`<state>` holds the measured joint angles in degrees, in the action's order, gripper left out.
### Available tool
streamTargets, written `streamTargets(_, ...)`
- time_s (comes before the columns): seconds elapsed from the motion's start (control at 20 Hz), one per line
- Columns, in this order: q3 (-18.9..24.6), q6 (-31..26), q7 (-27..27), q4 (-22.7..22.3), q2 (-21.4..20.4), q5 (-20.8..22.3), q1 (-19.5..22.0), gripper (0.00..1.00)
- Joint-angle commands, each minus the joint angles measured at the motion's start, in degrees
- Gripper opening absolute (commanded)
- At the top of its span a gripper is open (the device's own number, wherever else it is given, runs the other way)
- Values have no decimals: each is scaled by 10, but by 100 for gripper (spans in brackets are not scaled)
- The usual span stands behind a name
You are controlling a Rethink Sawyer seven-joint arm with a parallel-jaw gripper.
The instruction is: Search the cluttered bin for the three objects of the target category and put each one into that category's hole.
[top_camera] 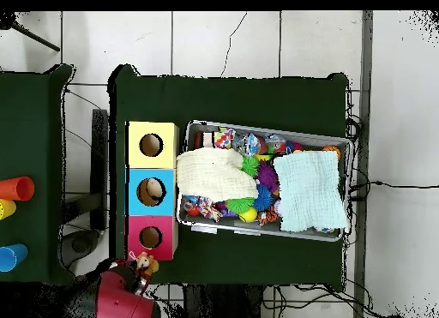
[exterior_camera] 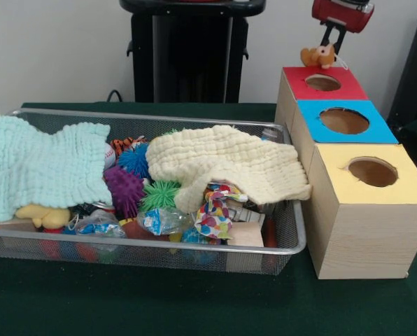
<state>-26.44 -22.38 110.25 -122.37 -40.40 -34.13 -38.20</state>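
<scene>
Pincer (exterior_camera: 326, 50) closed on small orange-brown plush toy (exterior_camera: 317, 55), which hangs just below it, above far edge of red box (exterior_camera: 303, 87). Red hole (exterior_camera: 322, 82) lies just desk-ward, slightly nearer camera than toy; you need short shift toward blue box (exterior_camera: 313, 112), then drop. Overhead shows toy (top_camera: 144, 264) just outside red box's robot-side edge. Bin (exterior_camera: 292, 241), beside boxes, holds remaining clutter under two cloths.
</scene>
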Motion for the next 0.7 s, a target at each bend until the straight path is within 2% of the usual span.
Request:
streamTargets(0.05, 5, -32, 141, 57, 20, 8, 14, 0)
streamTargets(0.2, 12, -26, 138, 62, 25, 4, 20, 0)
streamTargets(0.7, -6, -79, 123, 117, 23, 23, 28, 0)
